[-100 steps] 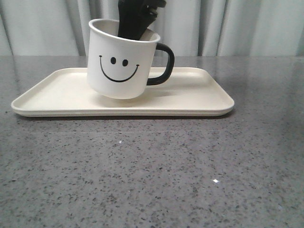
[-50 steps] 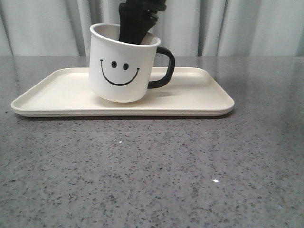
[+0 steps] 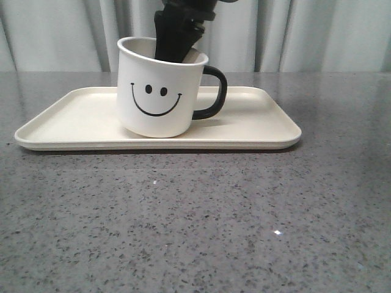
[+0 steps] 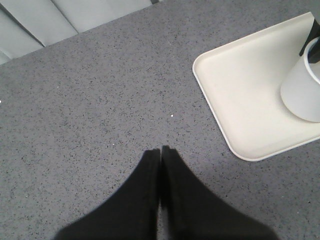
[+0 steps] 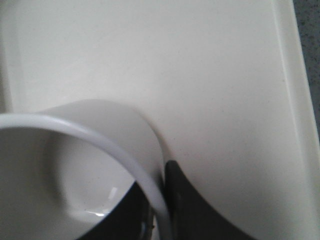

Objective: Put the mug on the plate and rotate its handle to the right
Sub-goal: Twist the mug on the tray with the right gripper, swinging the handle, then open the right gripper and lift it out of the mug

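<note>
Now mug (image 3: 160, 91) slightly tilted on plate (image 3: 256, 125), handle (image 3: 214, 91) pointing right; right gripper (image 5: 161, 210) pinching rim.

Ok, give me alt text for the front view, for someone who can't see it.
A white smiley mug sits slightly tilted on the cream plate, its black handle pointing right. The right gripper reaches down from above, clamped over the mug's back rim.

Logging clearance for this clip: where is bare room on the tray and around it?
The plate is bare left of the mug and right of the handle. The grey table in front is open. The crowded spot is the mug's rim, gripped by the right pincer.
</note>
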You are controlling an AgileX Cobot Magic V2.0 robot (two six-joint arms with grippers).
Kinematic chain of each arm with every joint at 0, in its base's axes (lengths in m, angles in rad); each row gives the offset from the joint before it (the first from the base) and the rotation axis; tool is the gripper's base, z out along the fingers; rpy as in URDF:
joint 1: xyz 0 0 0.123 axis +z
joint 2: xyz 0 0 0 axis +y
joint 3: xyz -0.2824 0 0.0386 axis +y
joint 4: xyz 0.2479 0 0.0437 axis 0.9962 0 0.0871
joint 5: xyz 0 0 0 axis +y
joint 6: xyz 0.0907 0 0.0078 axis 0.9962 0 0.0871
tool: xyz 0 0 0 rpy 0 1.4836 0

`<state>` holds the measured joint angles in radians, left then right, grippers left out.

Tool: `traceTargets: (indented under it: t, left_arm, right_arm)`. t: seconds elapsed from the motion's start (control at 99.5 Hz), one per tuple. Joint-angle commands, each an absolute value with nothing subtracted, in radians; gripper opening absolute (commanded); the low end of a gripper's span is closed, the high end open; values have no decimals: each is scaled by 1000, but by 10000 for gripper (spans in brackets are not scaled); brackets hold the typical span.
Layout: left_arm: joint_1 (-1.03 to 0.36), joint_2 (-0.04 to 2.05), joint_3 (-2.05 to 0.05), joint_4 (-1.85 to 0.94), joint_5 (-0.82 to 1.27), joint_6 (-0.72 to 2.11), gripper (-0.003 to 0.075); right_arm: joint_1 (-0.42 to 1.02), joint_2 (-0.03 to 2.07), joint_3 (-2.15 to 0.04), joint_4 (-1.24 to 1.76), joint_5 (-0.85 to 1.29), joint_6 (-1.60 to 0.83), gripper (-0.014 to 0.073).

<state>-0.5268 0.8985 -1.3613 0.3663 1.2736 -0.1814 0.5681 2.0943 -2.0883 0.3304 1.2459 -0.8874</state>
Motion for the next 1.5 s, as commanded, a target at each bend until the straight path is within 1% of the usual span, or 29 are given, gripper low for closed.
traceTargets:
  t: [0.0, 0.131, 0.251, 0.311, 1.085, 1.487]
  left_arm:
    - [-526, 894, -1382, 379, 1261, -193, -20]
    - [-526, 894, -1382, 379, 1261, -193, -20]
    - [-526, 894, -1382, 379, 1261, -193, -20]
    - [-526, 894, -1382, 379, 1261, -193, -20]
    - [-526, 894, -1382, 379, 1261, -193, -20]
    - [-526, 894, -1382, 379, 1261, -193, -20]
  right_arm:
    - [566, 2033, -2107, 346, 1335, -890, 70]
    - [566, 2033, -2107, 346, 1335, -890, 80]
    - [566, 2033, -2107, 346, 1335, -890, 154]
    - [566, 2033, -2107, 346, 1335, -889, 176]
    - [566, 2023, -2109, 346, 1328, -886, 176]
    - [566, 2019, -2240, 366, 1335, -863, 176]
